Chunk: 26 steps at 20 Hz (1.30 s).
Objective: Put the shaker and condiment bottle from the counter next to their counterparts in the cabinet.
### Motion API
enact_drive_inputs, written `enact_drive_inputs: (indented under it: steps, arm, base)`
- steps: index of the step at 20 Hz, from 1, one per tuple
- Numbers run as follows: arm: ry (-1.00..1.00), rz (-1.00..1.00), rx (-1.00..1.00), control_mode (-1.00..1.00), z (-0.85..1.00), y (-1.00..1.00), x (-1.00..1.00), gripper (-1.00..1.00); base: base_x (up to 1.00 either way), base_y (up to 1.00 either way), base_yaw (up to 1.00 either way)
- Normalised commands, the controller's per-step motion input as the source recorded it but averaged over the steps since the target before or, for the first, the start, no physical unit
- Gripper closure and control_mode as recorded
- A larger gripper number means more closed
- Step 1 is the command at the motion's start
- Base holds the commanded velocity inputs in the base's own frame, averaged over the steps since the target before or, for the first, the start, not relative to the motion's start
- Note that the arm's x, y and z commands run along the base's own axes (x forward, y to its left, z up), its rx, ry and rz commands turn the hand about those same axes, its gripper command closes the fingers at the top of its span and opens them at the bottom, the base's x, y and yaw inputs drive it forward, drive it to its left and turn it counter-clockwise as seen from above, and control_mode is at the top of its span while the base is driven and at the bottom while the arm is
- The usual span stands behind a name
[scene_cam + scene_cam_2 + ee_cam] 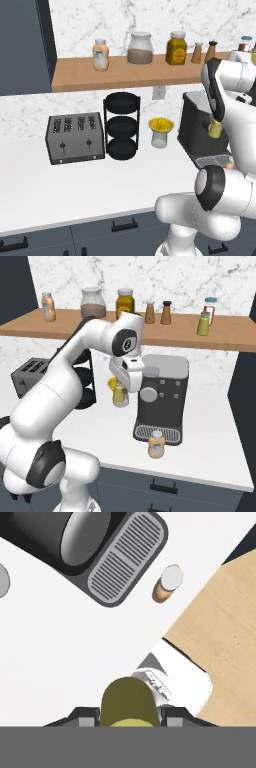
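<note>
Gripper holds the shaker aloft beside the coffee machine, fingers closed on its sides. Tiny, light, rigid, likely slick; mid-body pinch suits it. Bottle waits on the counter, twin shaker on the cabinet.

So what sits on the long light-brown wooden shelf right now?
On the wooden shelf: orange-white bottle, glass jar, mustard jar, two brown shakers, yellow-green shaker. A red-white item behind it is partly covered.
</note>
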Motion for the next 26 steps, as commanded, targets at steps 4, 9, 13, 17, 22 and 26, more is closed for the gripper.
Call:
enact_drive_inputs:
  steps: [4, 9, 13, 17, 22, 26]
  arm:
    - [0.00, 0.00, 0.01, -1.00, 0.68, -0.14, -0.16, 1.00]
    - [0.00, 0.00, 0.02, -1.00, 0.68, -0.18, -0.17, 1.00]
    - [0.00, 0.00, 0.02, -1.00, 0.58, -0.28, -0.01, 1.00]
    - [-0.08, 0.00, -0.02, -1.00, 0.39, -0.28, 0.14, 1.00]
    - [-0.12, 0.00, -0.10, -1.00, 0.22, -0.27, 0.30, 1.00]
    - [-0.10, 0.00, -0.13, -1.00, 0.06, -0.25, 0.38, 1.00]
  base:
    - [0.00, 0.00, 0.00]
    - [0.00, 0.00, 0.00]
    - [0.00, 0.00, 0.00]
    - [0.00, 0.00, 0.00]
    - [0.00, 0.00, 0.00]
    - [0.00, 0.00, 0.00]
